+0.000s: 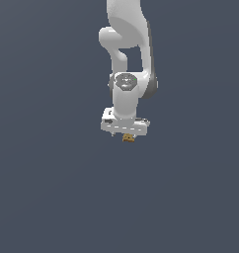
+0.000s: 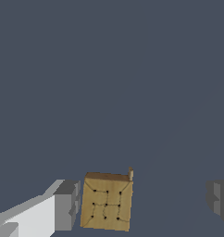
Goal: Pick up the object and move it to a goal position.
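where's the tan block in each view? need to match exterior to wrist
Exterior view: the tan block peeks out just under the white gripper, near picture centre.
Wrist view: the block fills the lower middle, between the grey fingers, nearer one than the other.
Shared landmark: the gripper itself.
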Available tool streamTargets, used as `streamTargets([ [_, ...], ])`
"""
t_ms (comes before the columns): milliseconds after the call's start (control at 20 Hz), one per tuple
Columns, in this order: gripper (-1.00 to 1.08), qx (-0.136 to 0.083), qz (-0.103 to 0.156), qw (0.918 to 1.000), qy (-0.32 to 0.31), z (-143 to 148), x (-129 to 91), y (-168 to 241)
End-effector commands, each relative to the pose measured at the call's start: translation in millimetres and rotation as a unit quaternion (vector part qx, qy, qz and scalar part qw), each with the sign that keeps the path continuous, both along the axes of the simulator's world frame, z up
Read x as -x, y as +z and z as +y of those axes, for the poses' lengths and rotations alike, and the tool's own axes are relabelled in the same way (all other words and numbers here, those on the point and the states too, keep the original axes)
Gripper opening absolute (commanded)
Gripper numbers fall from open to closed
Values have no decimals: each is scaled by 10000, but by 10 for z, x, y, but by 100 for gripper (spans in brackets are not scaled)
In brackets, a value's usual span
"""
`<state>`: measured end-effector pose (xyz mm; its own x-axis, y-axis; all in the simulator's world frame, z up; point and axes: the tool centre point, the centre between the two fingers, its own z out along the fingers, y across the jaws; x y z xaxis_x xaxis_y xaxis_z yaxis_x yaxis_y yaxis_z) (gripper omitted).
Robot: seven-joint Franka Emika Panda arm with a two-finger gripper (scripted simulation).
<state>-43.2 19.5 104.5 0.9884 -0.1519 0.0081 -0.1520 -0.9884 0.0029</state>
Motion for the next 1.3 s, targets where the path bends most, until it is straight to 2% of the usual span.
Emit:
streamTargets([
  [0,100,-9,10,9999,-123,108,147,-140],
  [250,100,-18,27,9996,-298,250,372,-328],
  [500,100,-21,36,9992,-391,318,496,-421],
  [900,100,-21,41,9992,-391,327,509,-477],
  [1250,100,-22,39,9992,-400,327,525,-766],
])
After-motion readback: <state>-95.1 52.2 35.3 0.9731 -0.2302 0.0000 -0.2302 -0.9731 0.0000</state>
